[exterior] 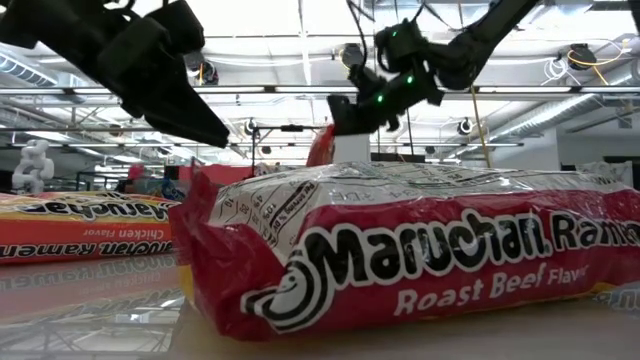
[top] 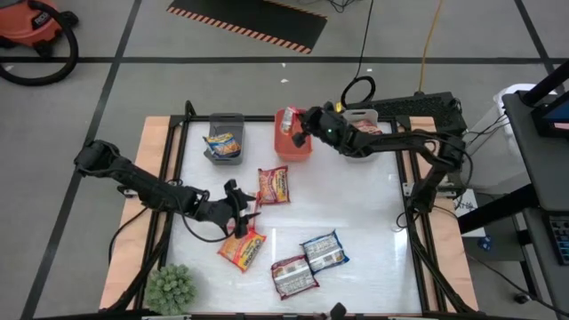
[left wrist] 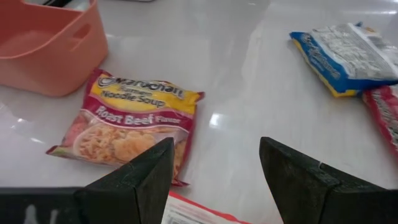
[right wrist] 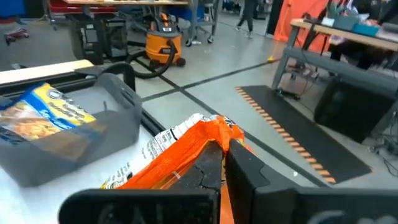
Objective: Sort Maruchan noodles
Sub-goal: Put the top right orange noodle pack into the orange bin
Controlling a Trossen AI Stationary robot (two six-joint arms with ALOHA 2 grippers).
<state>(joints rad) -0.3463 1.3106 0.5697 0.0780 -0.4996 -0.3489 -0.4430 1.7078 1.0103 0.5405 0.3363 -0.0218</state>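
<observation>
Hovering low over the white table [top: 356, 213], the left gripper [top: 238, 204] is standing with its fingers [left wrist: 134, 180] parted and nothing between them, an orange-yellow packet [top: 243, 249] lying just beneath and toward the near edge, the corner of another packet, white with a red edge, showing under the fingers in the left wrist view. Straight ahead of those fingers, a red roast beef packet [left wrist: 127, 124] is lying flat, its long axis running roughly across the gripper's line of approach, the orange bin [left wrist: 46, 46] just beyond it. A blue-yellow packet [top: 324, 252] and a red-silver packet [top: 293, 275] are lying side by side, well apart toward the right. The right gripper [top: 298, 126] is working at the far edge, clenched on an orange packet [right wrist: 180, 152] above the orange bin, with the grey bin [top: 225, 136] and its one packet alongside. Judged from this layout, the left arm is the nearer to both central packets.
</observation>
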